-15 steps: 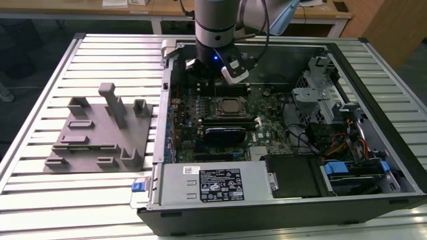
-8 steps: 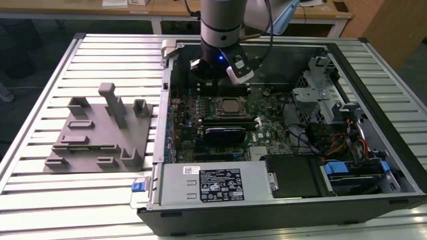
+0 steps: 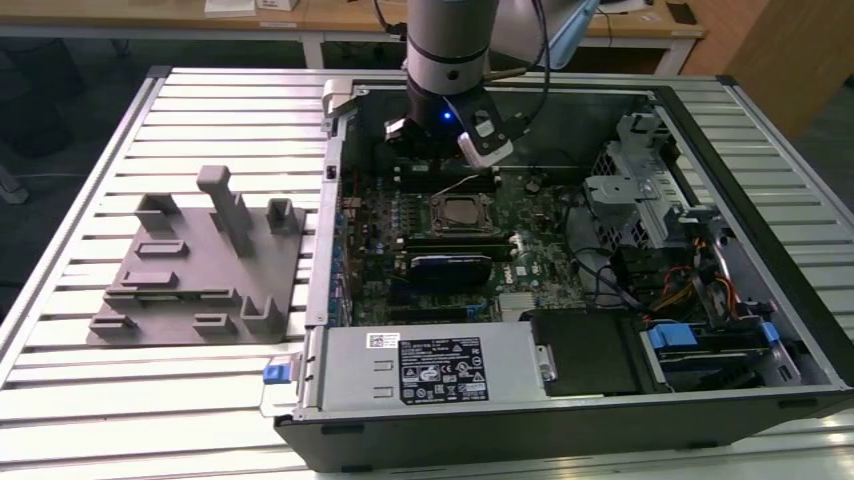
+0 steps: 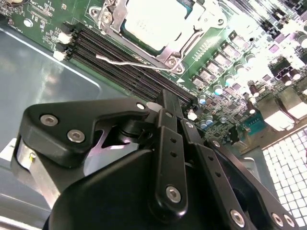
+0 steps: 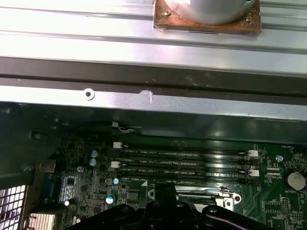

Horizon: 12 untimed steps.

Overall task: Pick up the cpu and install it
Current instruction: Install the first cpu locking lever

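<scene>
The cpu (image 3: pixel 462 211), a small square chip with a silvery top, lies flat in its socket on the green motherboard (image 3: pixel 534 265) inside the open computer case. In the second wrist view the cpu (image 4: pixel 153 19) sits inside the metal socket frame (image 4: pixel 169 56), lit brightly. My gripper (image 3: pixel 441 150) hangs over the board just behind the socket, toward the case's back wall, apart from the chip. Its black linkages take up the near part of the second wrist view, where the gripper (image 4: pixel 168 103) points at the memory slots (image 4: pixel 129 67). Nothing shows in its grasp.
A grey plastic fixture (image 3: pixel 200 270) with upright blocks stands on the slatted table at the exterior view's left. Inside the case are a power supply (image 3: pixel 427 365), a drive cage (image 3: pixel 654 200) and cables (image 3: pixel 601 280). The case wall (image 5: pixel 144 100) runs close behind the memory slots (image 5: pixel 187 160).
</scene>
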### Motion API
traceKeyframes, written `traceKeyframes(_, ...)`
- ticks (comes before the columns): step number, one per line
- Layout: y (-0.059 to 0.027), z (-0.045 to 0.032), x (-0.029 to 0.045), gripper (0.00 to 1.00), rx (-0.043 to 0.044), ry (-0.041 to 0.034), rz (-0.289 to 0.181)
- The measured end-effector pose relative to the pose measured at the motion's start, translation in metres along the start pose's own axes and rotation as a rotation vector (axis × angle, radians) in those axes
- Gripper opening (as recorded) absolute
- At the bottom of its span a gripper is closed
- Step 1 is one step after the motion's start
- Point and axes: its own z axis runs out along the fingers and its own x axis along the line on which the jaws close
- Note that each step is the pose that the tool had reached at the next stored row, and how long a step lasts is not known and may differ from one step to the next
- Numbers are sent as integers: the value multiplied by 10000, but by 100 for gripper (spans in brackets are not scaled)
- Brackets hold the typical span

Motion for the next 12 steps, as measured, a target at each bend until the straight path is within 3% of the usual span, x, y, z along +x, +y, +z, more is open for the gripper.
traceKeyframes(3, 1, 2, 0, 11, 30, -2, 1)
traceKeyframes(5, 0, 4, 0, 11, 161, -24, 33)
traceKeyframes(8, -3, 15, 0, 11, 320, -126, 250)
traceKeyframes(12, -10, 40, -5, 11, 356, -221, 513)
